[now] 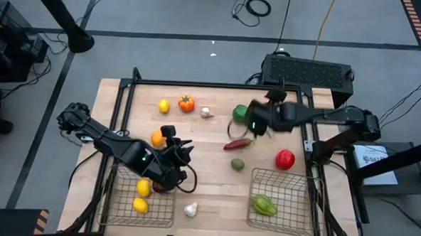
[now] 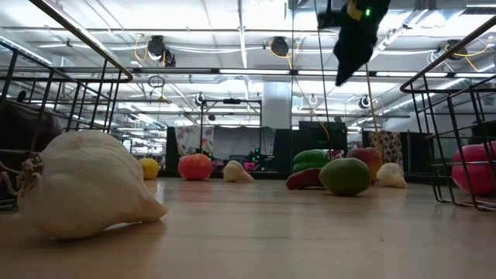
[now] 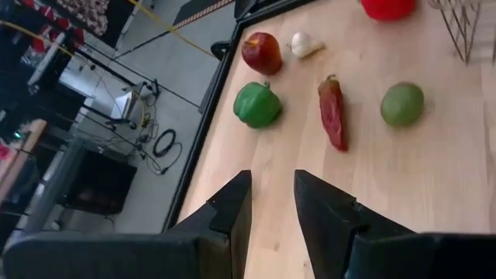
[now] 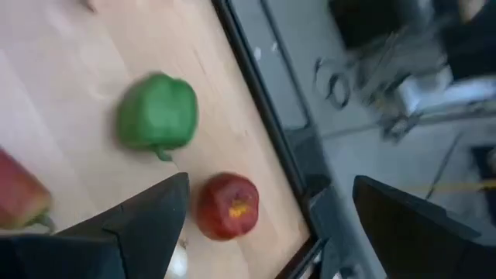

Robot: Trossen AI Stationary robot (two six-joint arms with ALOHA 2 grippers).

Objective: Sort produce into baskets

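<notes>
Produce lies across the wooden table [image 1: 208,182]: a lemon [image 1: 164,107], an orange [image 1: 157,138], a tomato-like piece [image 1: 186,103], garlic [image 1: 206,112], a green pepper [image 1: 239,113], a red chili [image 1: 236,143], a green fruit [image 1: 237,164] and a red piece [image 1: 285,159]. The left basket [image 1: 121,199] holds two lemons [image 1: 143,188]. The right basket [image 1: 292,193] holds a green pepper [image 1: 264,204]. My left gripper [image 1: 184,156] hovers by the left basket's right edge, slightly open and empty [image 3: 273,182]. My right gripper [image 1: 255,126] is wide open [image 4: 271,186] above a red apple [image 4: 227,205] beside the green pepper [image 4: 157,112].
Another garlic bulb [image 1: 190,209] lies near the front edge between the baskets, close to the low camera [image 2: 85,182]. A dark metal frame [image 1: 198,84] borders the table. A black case [image 1: 308,71] stands behind the far edge. Bare wood lies between the baskets.
</notes>
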